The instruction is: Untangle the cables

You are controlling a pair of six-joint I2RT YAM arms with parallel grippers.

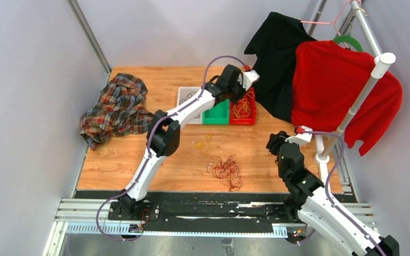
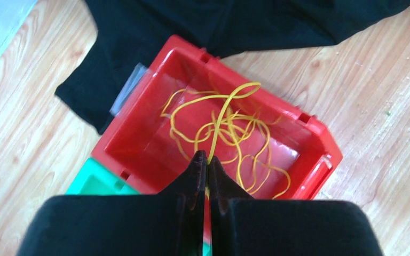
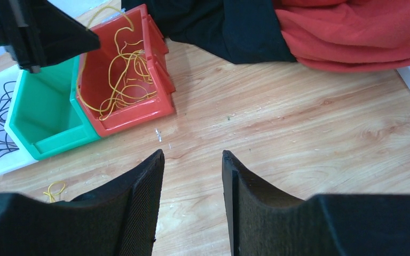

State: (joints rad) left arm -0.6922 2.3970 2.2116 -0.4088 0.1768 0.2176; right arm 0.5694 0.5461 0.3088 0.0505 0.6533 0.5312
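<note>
Yellow cables (image 2: 229,128) lie in loose loops inside a red bin (image 2: 320,144). My left gripper (image 2: 207,159) hovers over that bin, shut on one yellow strand that rises from the pile between its tips. The top view shows this gripper (image 1: 241,95) at the red bin (image 1: 244,122). A dark red cable tangle (image 1: 225,169) lies on the wood near the front, with a small yellow cable piece (image 1: 203,143) just behind it. My right gripper (image 3: 192,156) is open above bare wood with nothing between its fingers, to the right of the tangle (image 1: 274,143).
A green bin (image 1: 216,113) adjoins the red one, and beside it a white tray (image 1: 187,96) holds black cable. A plaid cloth (image 1: 117,109) lies at the left. A black shirt (image 1: 275,58) and a red shirt (image 1: 336,90) hang from a rack (image 1: 363,90) at the right.
</note>
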